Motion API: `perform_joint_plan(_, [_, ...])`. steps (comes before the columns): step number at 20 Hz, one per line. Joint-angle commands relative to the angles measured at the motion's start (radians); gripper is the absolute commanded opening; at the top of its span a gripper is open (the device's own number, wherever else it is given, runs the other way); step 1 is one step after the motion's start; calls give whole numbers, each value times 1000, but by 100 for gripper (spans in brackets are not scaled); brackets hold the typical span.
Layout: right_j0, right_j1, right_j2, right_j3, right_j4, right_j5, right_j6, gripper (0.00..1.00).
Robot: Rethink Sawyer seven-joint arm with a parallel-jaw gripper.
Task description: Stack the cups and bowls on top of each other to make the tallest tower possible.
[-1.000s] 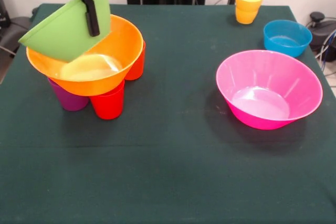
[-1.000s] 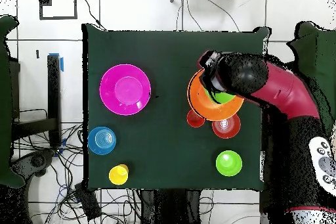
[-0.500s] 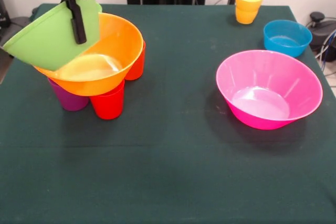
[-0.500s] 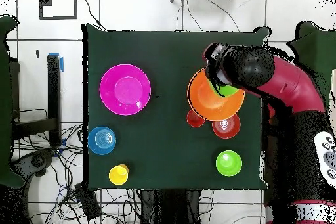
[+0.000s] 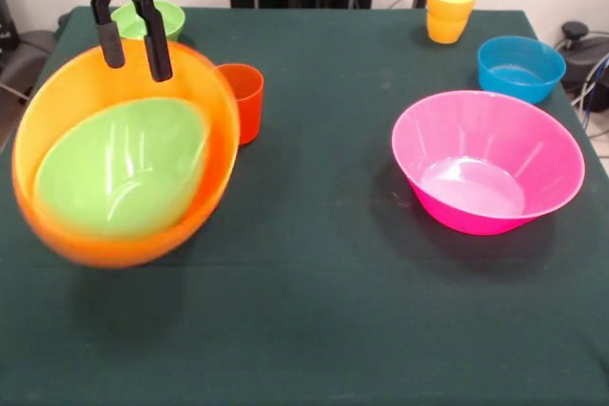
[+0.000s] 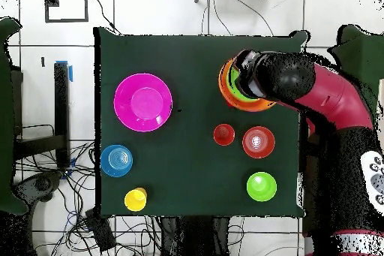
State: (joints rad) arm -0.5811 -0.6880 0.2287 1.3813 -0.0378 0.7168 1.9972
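Bowls of glossy, translucent plastic make up most of the scene. The large yellow-orange plastic bowl (image 5: 124, 173) is tipped steeply on its side so its round mouth faces the front camera, and the medium light green plastic bowl (image 5: 122, 166) lies nested inside it, smooth-walled and tilted the same way. The red and black claw (image 5: 131, 40) sits at the upper rim of this pair, its two black fingers (image 5: 156, 43) spread apart, both in front of the orange rim, not visibly pinching it. In the overhead view the arm covers much of the nested pair (image 6: 238, 86), leaving only an orange and green edge showing.

Just behind the tipped bowl stands a small orange tapered plastic cup (image 5: 243, 100), upright on the dark green cloth-covered table (image 5: 324, 311). Farther back, near the claw, is a small green plastic bowl (image 5: 152, 18). Well apart on the other side sits the large pink plastic bowl (image 5: 487, 161), upright and wide-mouthed, with the small blue plastic bowl (image 5: 520, 67) behind it and a yellow tapered plastic cup (image 5: 450, 9) at the far edge.
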Motion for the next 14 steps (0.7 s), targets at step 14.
perform_joint_plan(14, [26, -21, 61, 13, -71, 71, -107, 100])
